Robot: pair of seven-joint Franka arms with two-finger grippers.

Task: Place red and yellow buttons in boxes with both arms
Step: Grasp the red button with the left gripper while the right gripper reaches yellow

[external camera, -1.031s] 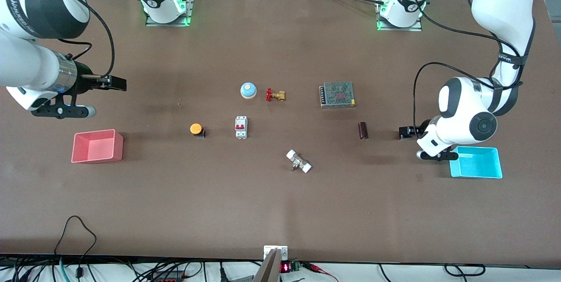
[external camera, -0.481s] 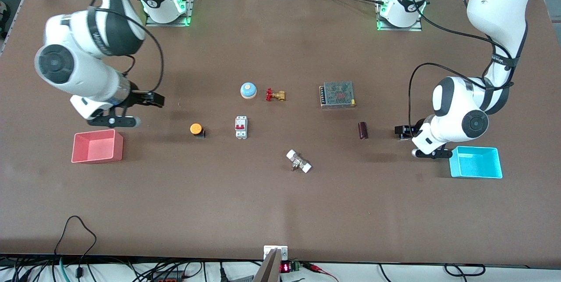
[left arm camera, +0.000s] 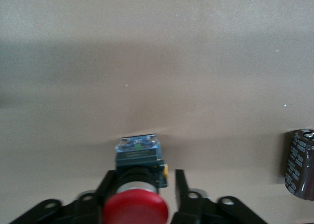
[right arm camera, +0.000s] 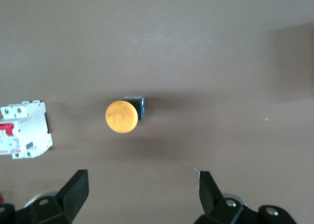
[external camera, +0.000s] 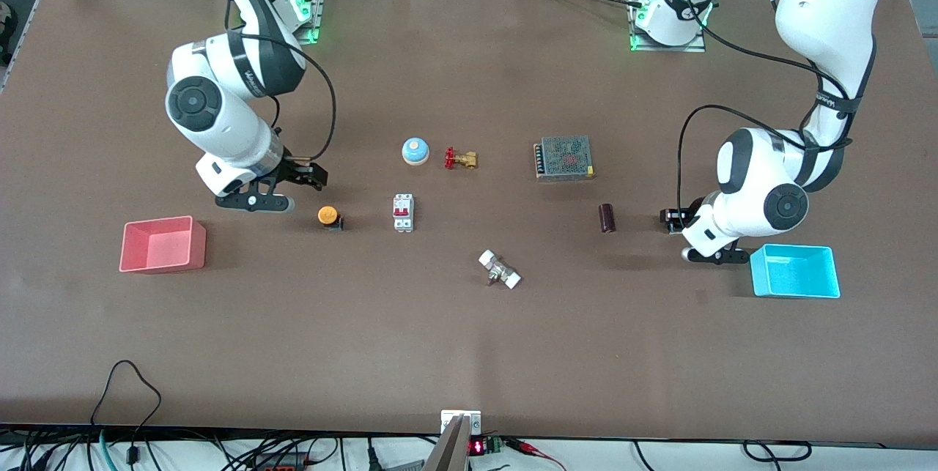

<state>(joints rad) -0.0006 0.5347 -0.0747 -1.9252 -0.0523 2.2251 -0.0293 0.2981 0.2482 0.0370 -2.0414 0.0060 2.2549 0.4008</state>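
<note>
The red button (left arm camera: 135, 211) shows only in the left wrist view, where it sits between the fingers of my left gripper (left arm camera: 145, 194). One finger touches its black base and the other stands a little apart, so the gripper is open around it. In the front view my left gripper (external camera: 668, 218) is low over the table beside the cyan box (external camera: 795, 271), and the red button is hidden there. The yellow button (external camera: 328, 216) stands on the table and also shows in the right wrist view (right arm camera: 121, 116). My right gripper (external camera: 315, 176) hangs wide open and empty (right arm camera: 142, 194) beside it. The pink-red box (external camera: 163, 244) is empty.
A brown cylinder (external camera: 607, 217) stands close to my left gripper. A white circuit breaker (external camera: 402, 212) is beside the yellow button. A blue-and-white bell (external camera: 415, 151), a brass valve (external camera: 460, 158), a metal mesh box (external camera: 563, 157) and a white-ended fitting (external camera: 500, 269) lie mid-table.
My right arm has swung from above the pink-red box's end of the table to beside the yellow button. My left gripper has shifted slightly toward the brown cylinder.
</note>
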